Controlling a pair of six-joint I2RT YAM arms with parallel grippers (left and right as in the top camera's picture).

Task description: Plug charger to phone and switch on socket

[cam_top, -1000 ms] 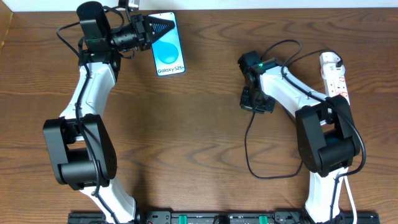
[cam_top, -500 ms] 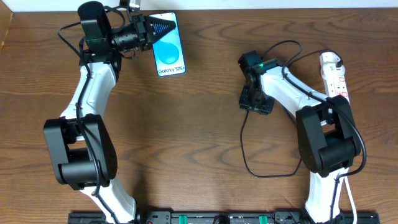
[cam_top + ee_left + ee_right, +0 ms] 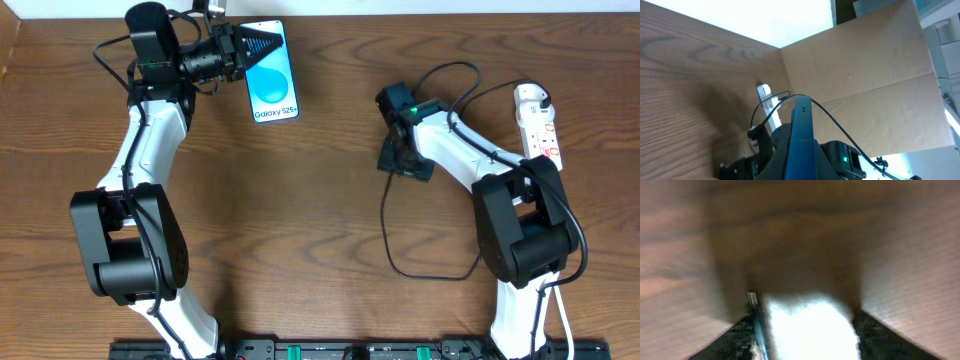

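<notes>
The phone (image 3: 273,80), with its blue screen, is held up above the far left-centre of the table. My left gripper (image 3: 262,43) is shut on its upper end. In the left wrist view the phone's blue edge (image 3: 802,120) runs straight out from between the jaws. My right gripper (image 3: 399,158) points down at the table right of centre. Its jaws stand apart in a blurred view (image 3: 802,322). The charger (image 3: 385,230), a thin black cable, trails from it in a loop toward the front. Its metal plug tip (image 3: 754,315) lies against the left finger. The white socket (image 3: 537,125) lies at the far right.
A brown cardboard wall (image 3: 865,65) stands beyond the right side of the table. The right arm's own thicker black cables (image 3: 452,72) arch above its wrist, between the gripper and the socket. The socket also shows small in the left wrist view (image 3: 771,106).
The right gripper's jaws have opened and its wrist has shifted a little left. The charger's loop on the table has slid left with it. The left arm and phone have not moved.
</notes>
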